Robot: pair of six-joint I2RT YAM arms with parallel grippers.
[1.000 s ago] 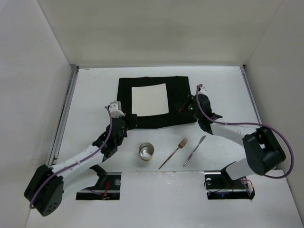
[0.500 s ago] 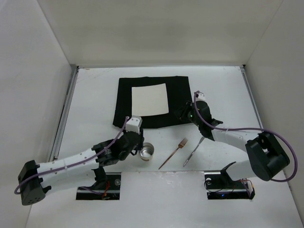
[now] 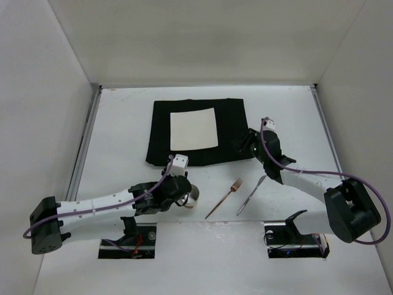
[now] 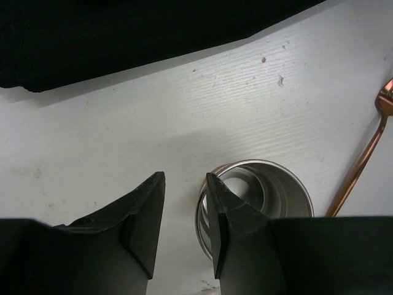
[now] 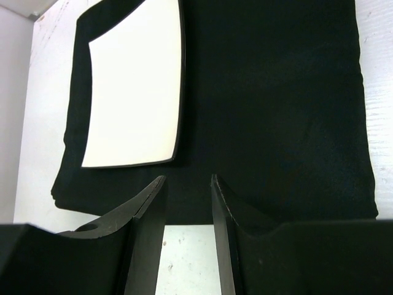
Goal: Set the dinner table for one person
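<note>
left gripper (image 4: 184,187): jaws slightly apart at steel cup (image 4: 276,190) rim, near edge of dinner table (image 3: 116,129)
right gripper (image 5: 188,187): jaws slightly apart, empty, above black mat (image 5: 276,92) near edge

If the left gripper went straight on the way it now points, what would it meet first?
Most likely the metal cup: one finger of the left gripper sits over its rim, the other over bare dinner table. Depth is unclear; it may straddle the wall.
</note>
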